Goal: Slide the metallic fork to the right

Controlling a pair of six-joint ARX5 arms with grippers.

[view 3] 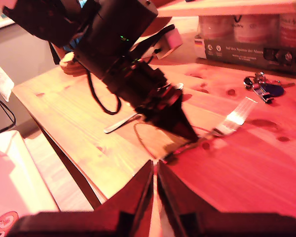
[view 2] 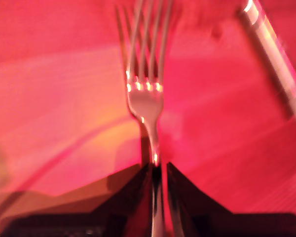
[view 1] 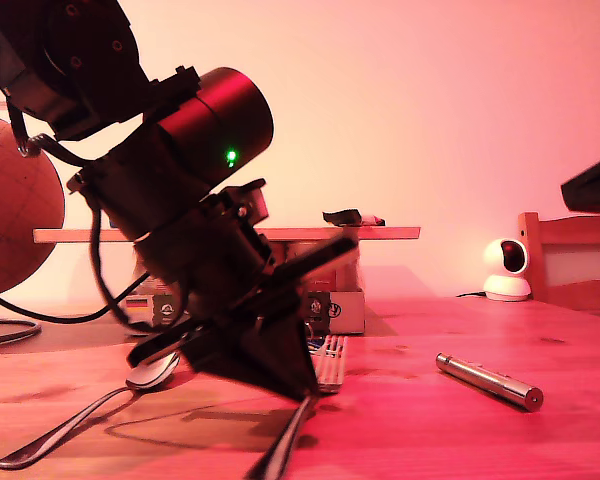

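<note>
The metallic fork lies flat on the wooden table, its four tines pointing away from my first gripper. That gripper is shut on the fork's slim handle. In the exterior view my first gripper comes down steeply in the middle foreground, with the fork's tines just behind it. My second gripper hovers off the table, shut with nothing between its fingers, looking at the first arm and the fork from a distance.
A silver spoon lies at the exterior view's left of the fork. A short metal cylinder lies at its right. Boxes under a wooden shelf, keys, a globe and a white camera stand behind.
</note>
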